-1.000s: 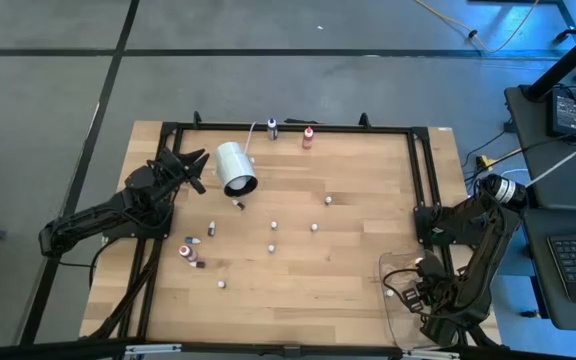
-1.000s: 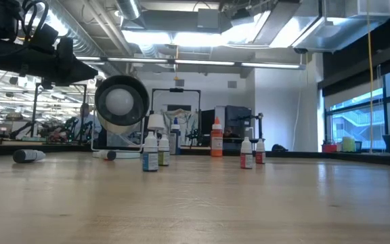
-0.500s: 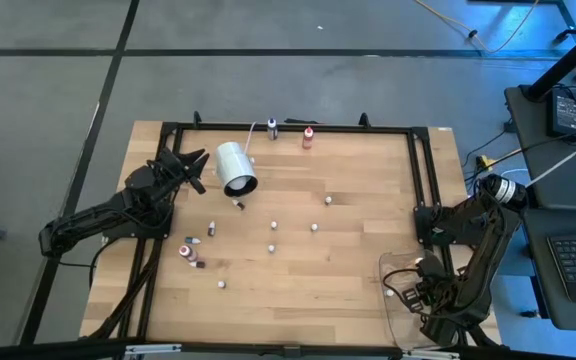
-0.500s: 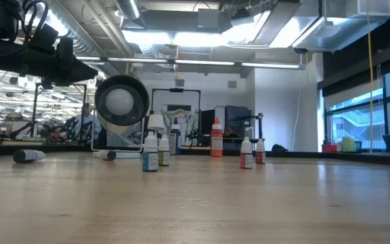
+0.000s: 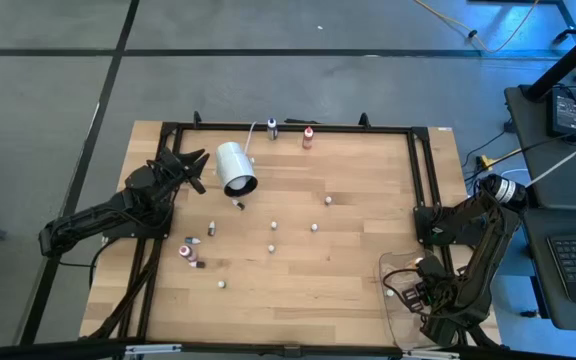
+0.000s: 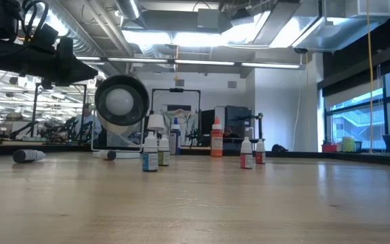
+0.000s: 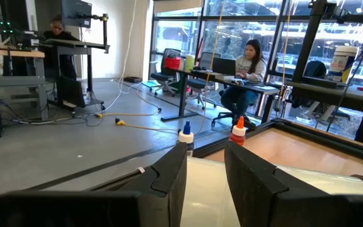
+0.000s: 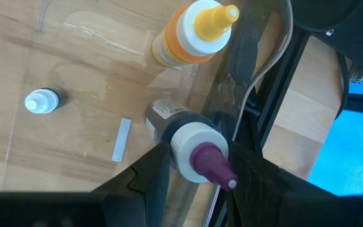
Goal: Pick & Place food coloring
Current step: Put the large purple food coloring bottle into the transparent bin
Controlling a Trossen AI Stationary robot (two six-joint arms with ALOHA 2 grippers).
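1. Wooden tabletop with a dark frame fills the high view; behind it, offices, desks and a seated person show in the left wrist view.
2. Lying on its side, the white cylinder is my landmark.
3. Small food coloring bottles stand scattered on the wood near the cylinder, two more at the far rail beyond it, several lying toward the left arm's side.
4. Left gripper hovers just beside the cylinder, fingers parted, holding nothing.
5. Right gripper sits well apart from the cylinder, over a clear tray, its fingers parted at a purple-tipped bottle; an orange bottle lies nearby.
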